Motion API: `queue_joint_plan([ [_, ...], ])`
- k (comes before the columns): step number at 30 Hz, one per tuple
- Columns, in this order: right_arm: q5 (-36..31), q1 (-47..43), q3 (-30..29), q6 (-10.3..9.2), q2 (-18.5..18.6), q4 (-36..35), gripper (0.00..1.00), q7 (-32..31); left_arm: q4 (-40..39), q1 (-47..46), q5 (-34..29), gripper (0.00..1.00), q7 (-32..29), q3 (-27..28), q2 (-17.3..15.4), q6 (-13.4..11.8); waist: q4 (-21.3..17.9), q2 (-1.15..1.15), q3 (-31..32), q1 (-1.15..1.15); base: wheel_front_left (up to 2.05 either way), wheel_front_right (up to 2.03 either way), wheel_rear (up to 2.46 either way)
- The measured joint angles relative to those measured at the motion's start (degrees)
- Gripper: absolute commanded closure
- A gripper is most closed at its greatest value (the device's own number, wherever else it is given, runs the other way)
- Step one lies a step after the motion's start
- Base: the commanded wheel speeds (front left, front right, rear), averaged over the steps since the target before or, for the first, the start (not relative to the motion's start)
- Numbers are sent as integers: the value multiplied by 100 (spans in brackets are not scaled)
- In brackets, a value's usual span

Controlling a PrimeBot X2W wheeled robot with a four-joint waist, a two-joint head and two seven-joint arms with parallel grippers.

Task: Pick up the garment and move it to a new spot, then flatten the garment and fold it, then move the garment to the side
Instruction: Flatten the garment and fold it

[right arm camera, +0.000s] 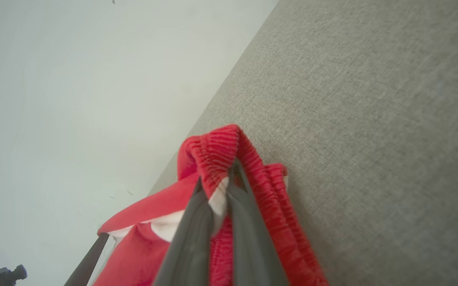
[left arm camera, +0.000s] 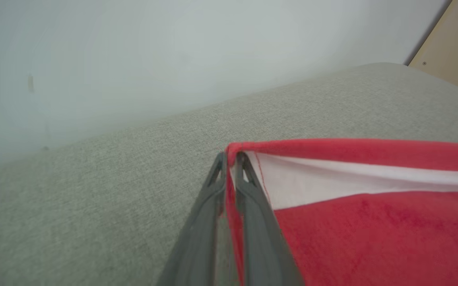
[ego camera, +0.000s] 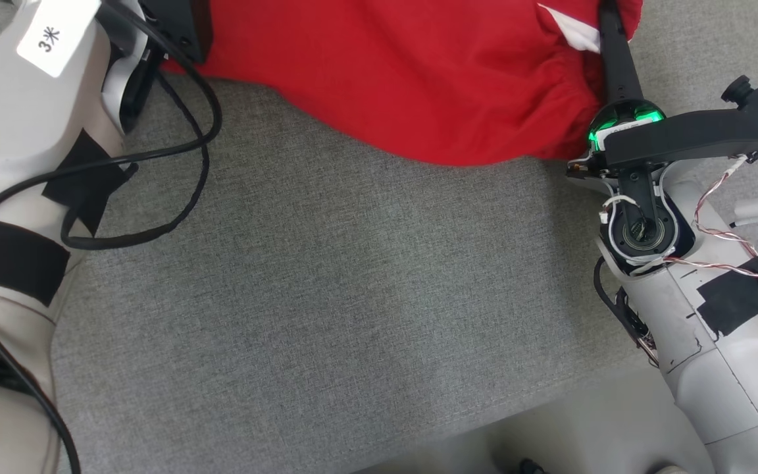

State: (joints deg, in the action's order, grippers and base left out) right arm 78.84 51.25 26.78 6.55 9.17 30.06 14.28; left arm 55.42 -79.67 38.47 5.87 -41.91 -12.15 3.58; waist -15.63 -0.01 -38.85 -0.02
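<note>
A red garment (ego camera: 418, 79) with a white inner layer lies bunched along the far side of the grey upholstered surface (ego camera: 326, 289), stretched between my two arms. In the left wrist view my left gripper (left arm camera: 231, 159) is shut on a folded red edge of the garment (left arm camera: 372, 230), lifted a little above the surface. My right gripper (right arm camera: 218, 178) is shut on the ribbed red band of the garment (right arm camera: 213, 151), which humps up over its tips. In the head view one long dark finger (ego camera: 618, 59) of the right gripper runs up into the cloth's right end.
A pale wall (left arm camera: 133, 59) rises just behind the surface, with a wooden panel (left arm camera: 451, 55) at one corner. A loose black cable (ego camera: 201, 131) loops off my left arm. The surface's front edge gives way to floor (ego camera: 583, 428) at the lower right.
</note>
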Motion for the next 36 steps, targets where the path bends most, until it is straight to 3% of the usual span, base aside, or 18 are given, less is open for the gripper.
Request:
queue_joint_plan([
  [8, -34, 68, 98, 0, 13, 246, 0, 2, 334, 0, 4, 0, 241, -9, 171, 104, 59, 2, 134, 1, 0, 0, 0],
  [19, -387, 112, 472, 30, 131, 706, 0, -8, 515, 77, 42, 0, 623, -55, 96, 307, 182, 3, 543, 3, 0, 0, 0],
  [25, -760, 102, 777, 52, 436, 1033, 0, -8, 371, 617, 176, 0, 753, -41, -63, 350, 276, 4, 941, 4, 0, 0, 0],
  [36, -802, -402, 998, 52, 633, 1144, 0, -7, -274, 1560, 404, 0, 839, -270, -186, 397, 459, 3, 1689, 2, 0, 0, 0],
])
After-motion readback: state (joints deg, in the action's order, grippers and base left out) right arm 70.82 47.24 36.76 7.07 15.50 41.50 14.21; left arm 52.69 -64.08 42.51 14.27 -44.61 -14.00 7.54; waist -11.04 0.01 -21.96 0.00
